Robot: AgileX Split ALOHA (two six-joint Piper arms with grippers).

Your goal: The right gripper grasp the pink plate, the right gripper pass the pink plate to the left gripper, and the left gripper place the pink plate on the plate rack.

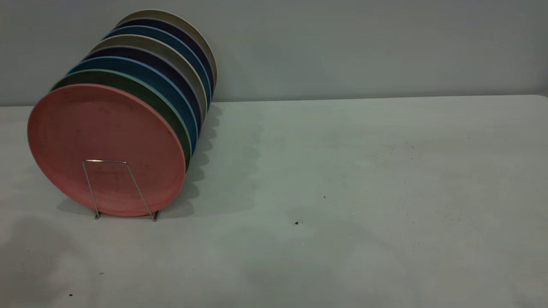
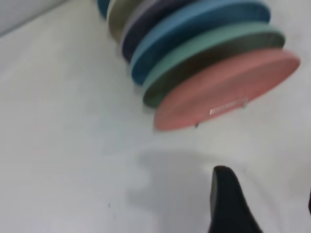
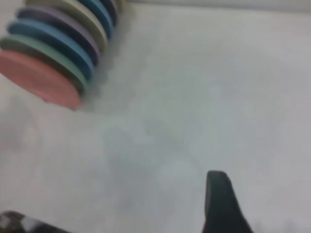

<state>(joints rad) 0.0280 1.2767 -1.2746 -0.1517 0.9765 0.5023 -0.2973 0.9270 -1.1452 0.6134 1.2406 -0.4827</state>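
The pink plate [image 1: 105, 147] stands on edge at the front of a row of plates at the left of the table [image 1: 364, 192], leaning back a little against the green plate [image 1: 141, 87] right behind it. Behind that come a blue plate [image 1: 141, 70], a dark purple one, a tan one and more of the same colours, all packed close and tilted the same way toward the wall [image 1: 364, 42]. The plate rack [image 1: 122, 188] holds them; only its front wire loop shows, upright across the lower face of the pink plate, with its two feet on the table. To the right of the row the tabletop carries a few dark specks [image 1: 296, 223]. Neither arm appears in the exterior view. In the left wrist view one black finger of the left gripper [image 2: 231, 201] hangs above the table near the pink plate [image 2: 228, 90], touching nothing; whether that claw is released or clenched cannot be told. In the right wrist view one finger of the right gripper [image 3: 221, 201] hangs over bare table, well apart from the row, and its state cannot be told either.
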